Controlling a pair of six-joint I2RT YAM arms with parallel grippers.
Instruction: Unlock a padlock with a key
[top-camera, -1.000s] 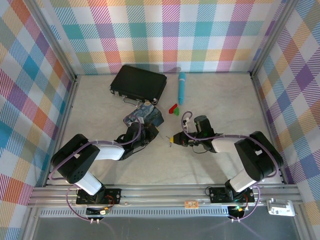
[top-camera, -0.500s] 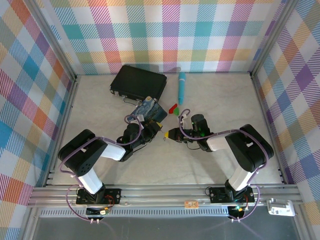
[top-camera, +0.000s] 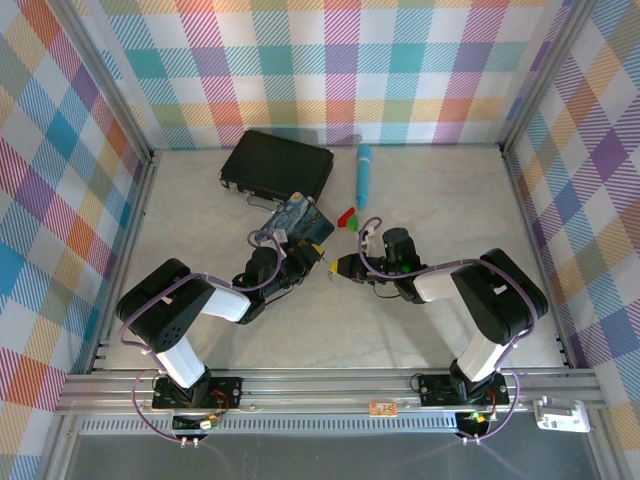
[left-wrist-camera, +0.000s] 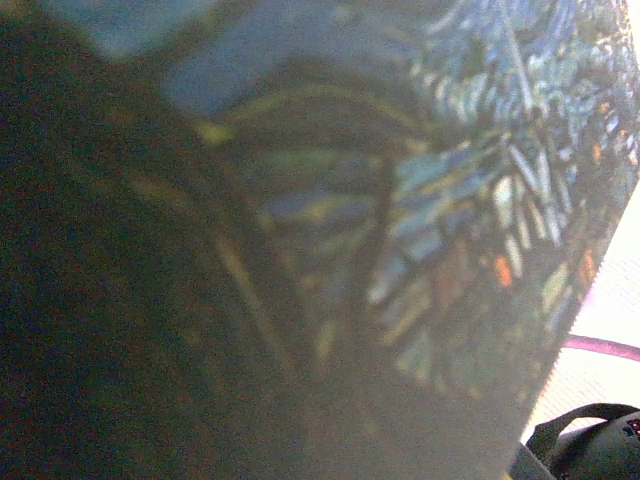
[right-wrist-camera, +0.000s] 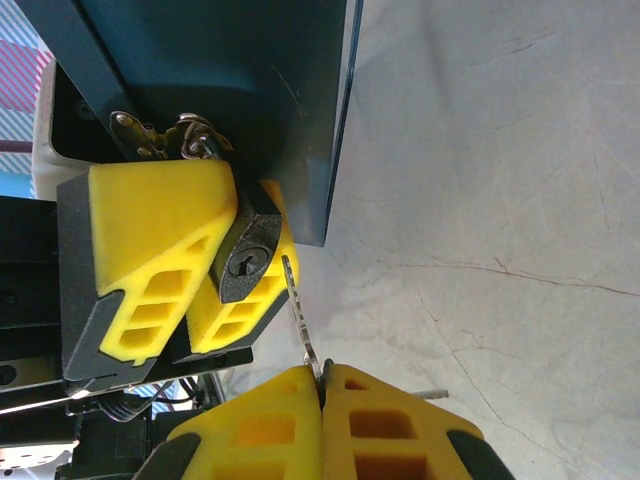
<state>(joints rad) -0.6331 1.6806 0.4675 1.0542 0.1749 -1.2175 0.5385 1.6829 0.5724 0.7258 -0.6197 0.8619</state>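
Padlock (right-wrist-camera: 245, 262) keyhole facing key (right-wrist-camera: 300, 320), right-wrist view

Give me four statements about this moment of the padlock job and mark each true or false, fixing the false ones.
1. The right gripper pinches the key between shut yellow fingers. True.
2. The key is seated in the keyhole of the padlock. False: its tip lies beside the padlock's body, to the right of the keyhole in the right wrist view, and is not inserted.
3. The left gripper holds the padlock between its yellow fingers. True.
4. The black case lies between the two grippers. False: it lies near the far wall, beyond the painted box.
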